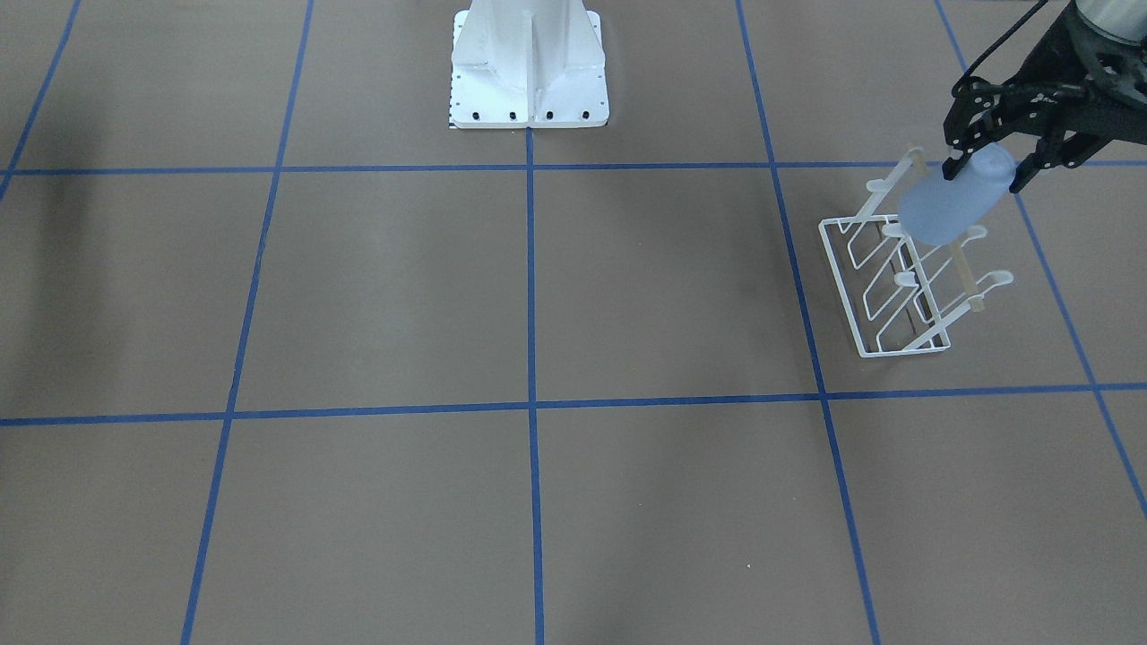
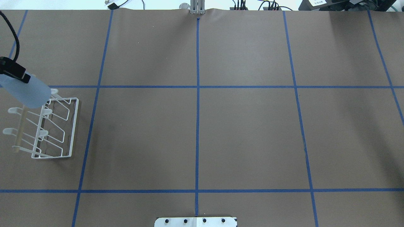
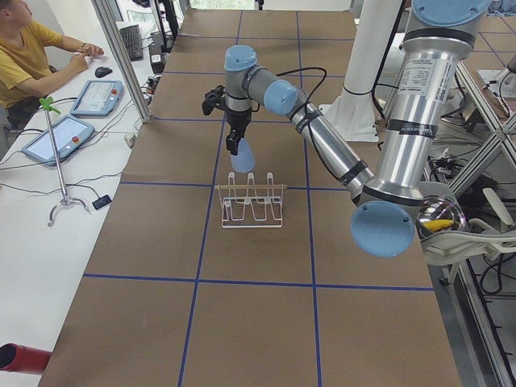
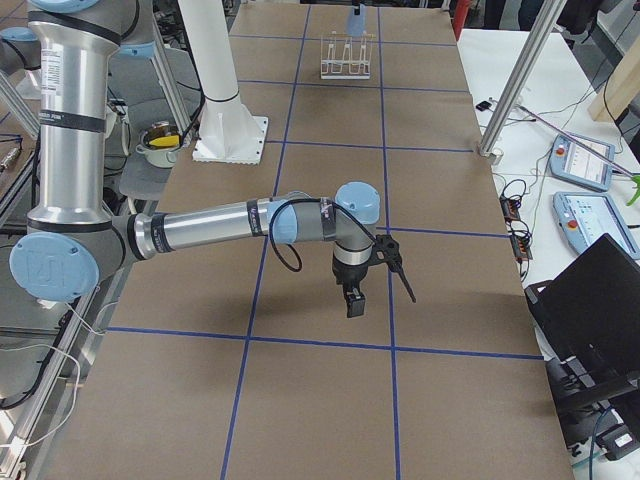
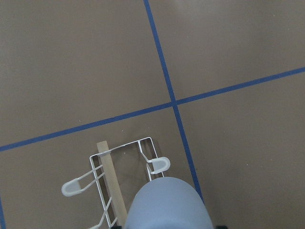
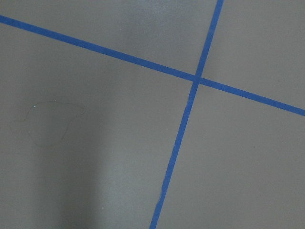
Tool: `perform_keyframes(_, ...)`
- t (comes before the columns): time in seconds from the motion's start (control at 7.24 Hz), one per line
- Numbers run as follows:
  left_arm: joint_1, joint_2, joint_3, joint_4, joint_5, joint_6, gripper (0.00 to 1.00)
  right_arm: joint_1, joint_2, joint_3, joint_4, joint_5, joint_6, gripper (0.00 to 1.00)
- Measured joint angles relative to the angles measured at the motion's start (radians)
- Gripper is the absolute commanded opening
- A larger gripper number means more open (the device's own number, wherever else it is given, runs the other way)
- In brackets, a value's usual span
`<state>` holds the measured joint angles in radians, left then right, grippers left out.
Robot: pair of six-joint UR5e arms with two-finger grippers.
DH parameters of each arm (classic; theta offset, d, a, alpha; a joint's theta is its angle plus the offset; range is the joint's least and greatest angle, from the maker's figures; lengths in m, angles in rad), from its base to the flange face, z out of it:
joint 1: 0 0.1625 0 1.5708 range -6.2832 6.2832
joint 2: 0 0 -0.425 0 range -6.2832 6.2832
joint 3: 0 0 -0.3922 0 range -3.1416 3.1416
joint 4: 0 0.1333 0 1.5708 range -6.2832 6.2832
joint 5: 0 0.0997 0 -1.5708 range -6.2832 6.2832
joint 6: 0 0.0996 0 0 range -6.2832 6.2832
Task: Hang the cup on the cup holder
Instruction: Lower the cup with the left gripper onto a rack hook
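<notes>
My left gripper [image 1: 986, 168] is shut on the base end of the pale blue cup [image 1: 952, 199]. It holds the cup tilted, rim down, over the far end of the white wire cup holder [image 1: 901, 352]. In the overhead view the cup [image 2: 27, 91] hangs over the holder's [image 2: 74, 126] upper prongs at the left edge. The left wrist view shows the cup [image 5: 171, 205] just above the holder's wooden rod [image 5: 112, 176]. I cannot tell whether the cup touches a prong. My right gripper [image 4: 346, 294] hovers low over the bare table far from the holder; it is open.
The white robot base [image 1: 529, 63] stands at the middle of the robot's edge of the table. Blue tape lines [image 2: 197, 126] divide the brown table. An operator [image 3: 28, 56] sits at a side desk with tablets beyond the table's far edge.
</notes>
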<state>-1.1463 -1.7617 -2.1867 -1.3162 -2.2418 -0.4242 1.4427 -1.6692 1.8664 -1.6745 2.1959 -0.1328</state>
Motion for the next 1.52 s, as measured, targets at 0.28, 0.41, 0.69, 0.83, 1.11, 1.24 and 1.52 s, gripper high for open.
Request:
perform_keyframes(0.28, 0.009, -0.015, 0.032, -0.084, 0.057, -0.086, 0.0, 0.002, 0.002, 0.0, -0.003, 0.003, -0.001, 1.0)
perform_keyframes(0.41, 0.019, -0.019, 0.053, -0.127, 0.107, -0.12, 0.0, 0.002, 0.001, 0.0, -0.003, 0.006, 0.002, 1.0)
perform_keyframes(0.69, 0.059, -0.02, 0.097, -0.195, 0.175, -0.172, 0.0, 0.002, 0.0, 0.0, -0.002, 0.007, 0.004, 1.0)
perform_keyframes(0.83, 0.076, -0.019, 0.111, -0.215, 0.183, -0.186, 0.0, 0.002, 0.001, 0.0, -0.002, 0.007, 0.004, 1.0)
perform_keyframes(1.11, 0.105, -0.014, 0.122, -0.226, 0.191, -0.202, 0.0, 0.002, 0.002, -0.001, -0.002, 0.007, 0.003, 1.0)
perform_keyframes(1.24, 0.12, -0.011, 0.13, -0.227, 0.202, -0.204, 0.0, 0.002, 0.002, -0.002, -0.002, 0.007, 0.004, 1.0)
perform_keyframes(1.52, 0.147, -0.01, 0.155, -0.227, 0.227, -0.205, 0.0, 0.002, 0.003, -0.003, -0.002, 0.007, 0.005, 1.0)
